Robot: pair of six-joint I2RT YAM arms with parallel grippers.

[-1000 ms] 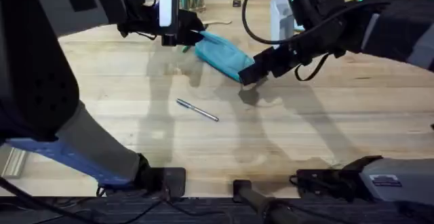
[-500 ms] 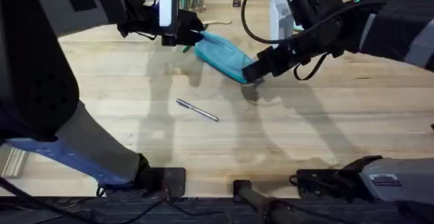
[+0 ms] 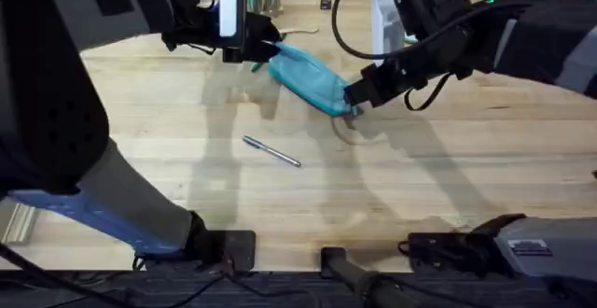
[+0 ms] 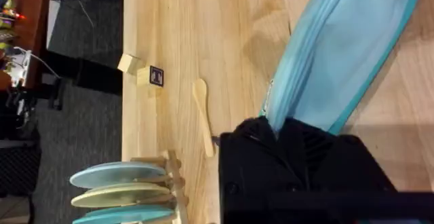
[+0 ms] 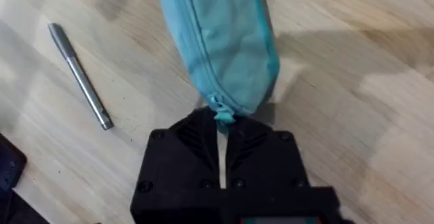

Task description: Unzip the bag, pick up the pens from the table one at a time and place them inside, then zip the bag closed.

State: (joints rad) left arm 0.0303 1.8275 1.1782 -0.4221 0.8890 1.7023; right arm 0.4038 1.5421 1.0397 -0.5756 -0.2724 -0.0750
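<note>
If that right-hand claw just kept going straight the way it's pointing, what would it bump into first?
The teal bag. The right gripper points straight at its near end, where the zipper pull sits at the fingertips. It looks to be touching already, though depth is hard to judge.

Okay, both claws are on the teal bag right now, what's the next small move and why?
Probably draw the right claw along the bag toward the left claw. It is shut on the zipper pull at one end, the left claw pins the other end, the zipper looks closed, and a silver pen still lies on the table.
</note>
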